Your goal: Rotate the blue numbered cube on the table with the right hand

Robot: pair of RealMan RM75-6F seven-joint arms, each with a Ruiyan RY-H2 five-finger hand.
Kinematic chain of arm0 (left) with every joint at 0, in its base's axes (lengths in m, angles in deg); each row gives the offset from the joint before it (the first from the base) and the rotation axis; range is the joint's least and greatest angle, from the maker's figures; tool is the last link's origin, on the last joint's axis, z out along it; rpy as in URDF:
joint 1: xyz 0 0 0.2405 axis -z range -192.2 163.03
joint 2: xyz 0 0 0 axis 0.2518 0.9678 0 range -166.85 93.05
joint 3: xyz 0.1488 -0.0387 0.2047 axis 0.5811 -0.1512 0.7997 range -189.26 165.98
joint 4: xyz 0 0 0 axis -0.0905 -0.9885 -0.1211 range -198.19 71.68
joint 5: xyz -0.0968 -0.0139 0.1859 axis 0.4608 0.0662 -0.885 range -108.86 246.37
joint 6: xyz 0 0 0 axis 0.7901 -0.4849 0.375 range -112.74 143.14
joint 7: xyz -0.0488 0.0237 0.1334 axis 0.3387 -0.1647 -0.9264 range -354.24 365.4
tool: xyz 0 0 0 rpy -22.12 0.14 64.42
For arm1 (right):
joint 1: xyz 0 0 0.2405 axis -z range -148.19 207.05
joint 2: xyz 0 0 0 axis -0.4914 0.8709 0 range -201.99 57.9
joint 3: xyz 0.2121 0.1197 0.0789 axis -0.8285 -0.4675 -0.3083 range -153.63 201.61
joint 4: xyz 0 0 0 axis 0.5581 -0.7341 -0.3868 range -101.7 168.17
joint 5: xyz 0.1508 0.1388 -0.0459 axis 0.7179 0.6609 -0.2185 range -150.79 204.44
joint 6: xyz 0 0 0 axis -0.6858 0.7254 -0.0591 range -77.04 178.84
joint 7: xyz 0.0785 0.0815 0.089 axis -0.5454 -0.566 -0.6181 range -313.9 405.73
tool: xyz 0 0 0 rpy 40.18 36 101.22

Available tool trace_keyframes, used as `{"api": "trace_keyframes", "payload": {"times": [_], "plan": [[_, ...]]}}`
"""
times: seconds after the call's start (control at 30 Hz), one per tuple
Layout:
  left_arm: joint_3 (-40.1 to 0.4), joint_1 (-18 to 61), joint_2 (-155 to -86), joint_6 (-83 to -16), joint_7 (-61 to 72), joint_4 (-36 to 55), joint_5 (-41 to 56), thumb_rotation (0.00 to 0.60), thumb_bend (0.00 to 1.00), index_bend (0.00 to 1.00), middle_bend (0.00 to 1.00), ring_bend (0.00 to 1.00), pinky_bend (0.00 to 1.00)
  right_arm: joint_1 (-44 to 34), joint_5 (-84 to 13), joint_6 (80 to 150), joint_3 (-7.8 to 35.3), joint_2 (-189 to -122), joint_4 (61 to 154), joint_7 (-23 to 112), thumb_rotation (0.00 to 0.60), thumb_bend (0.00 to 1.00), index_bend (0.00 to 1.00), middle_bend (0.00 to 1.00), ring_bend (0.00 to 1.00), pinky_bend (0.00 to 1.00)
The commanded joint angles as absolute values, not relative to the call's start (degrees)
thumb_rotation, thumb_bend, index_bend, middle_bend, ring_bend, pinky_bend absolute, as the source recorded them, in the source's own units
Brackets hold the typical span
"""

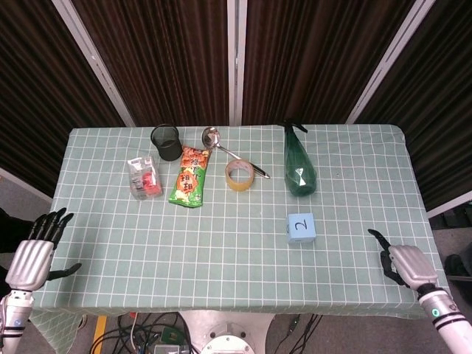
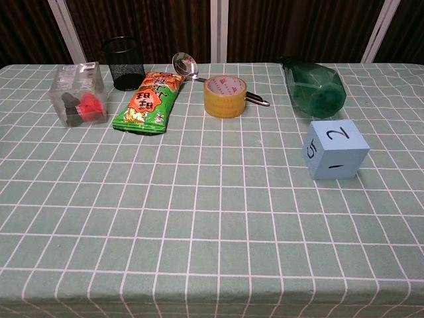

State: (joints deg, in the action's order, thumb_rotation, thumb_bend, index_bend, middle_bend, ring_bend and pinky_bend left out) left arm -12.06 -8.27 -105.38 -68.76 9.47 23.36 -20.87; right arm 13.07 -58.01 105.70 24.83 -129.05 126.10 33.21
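Reaching toward the cube (image 1: 301, 226), my right hand (image 1: 403, 262) hovers empty, fingers apart, well right of it; next, close in.

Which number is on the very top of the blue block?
The 2 is on top of the blue numbered cube. The 5 is on its left side, and the face towards the chest camera shows only a dash.

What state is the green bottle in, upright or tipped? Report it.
Tipped. The green bottle lies on its side on the tablecloth, neck toward the far edge, base facing the cube in the chest view.
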Motion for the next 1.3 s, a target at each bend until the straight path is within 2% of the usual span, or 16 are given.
{"api": "trace_keyframes", "payload": {"times": [0.03,0.27,0.47,0.83,1.3], "plan": [[-12.0,-8.25,-105.29,-68.58,9.68,23.14,-20.68,0.589,0.0,0.05,0.0,0.0,0.0,3.64,-55.54,91.42,23.46,-124.69,128.9,22.91,0.6,1.0,0.0,0.96,0.86,0.76],[-11.4,-8.32,-105.3,-67.7,10.23,22.57,-20.28,0.591,0.0,0.05,0.0,0.0,0.0,-3.23,-55.09,82.32,21.61,-126.27,127.91,16.04,0.6,1.0,0.0,0.96,0.86,0.76],[-11.29,-8.16,-105.69,-67.27,10.57,22.04,-20.14,0.591,0.0,0.05,0.0,0.0,0.0,-6.72,-54.75,77.84,20.99,-127.83,126.92,13.11,0.6,1.0,0.0,0.96,0.86,0.76],[-10.56,-7.69,-106.3,-66.0,11.23,21.34,-20.51,0.592,0.0,0.05,0.0,0.0,0.0,-11.21,-55.37,71.82,20.7,-127.31,127.69,8.8,0.6,1.0,0.0,0.96,0.86,0.76],[-10.31,-8.2,-105.64,-67.13,13.56,20.87,-20.7,0.591,0.0,0.05,0.0,0.0,0.0,-17.32,-49.29,65.56,18.49,-128.89,127.48,11.37,0.6,1.0,0.0,0.96,0.86,0.76]]}}
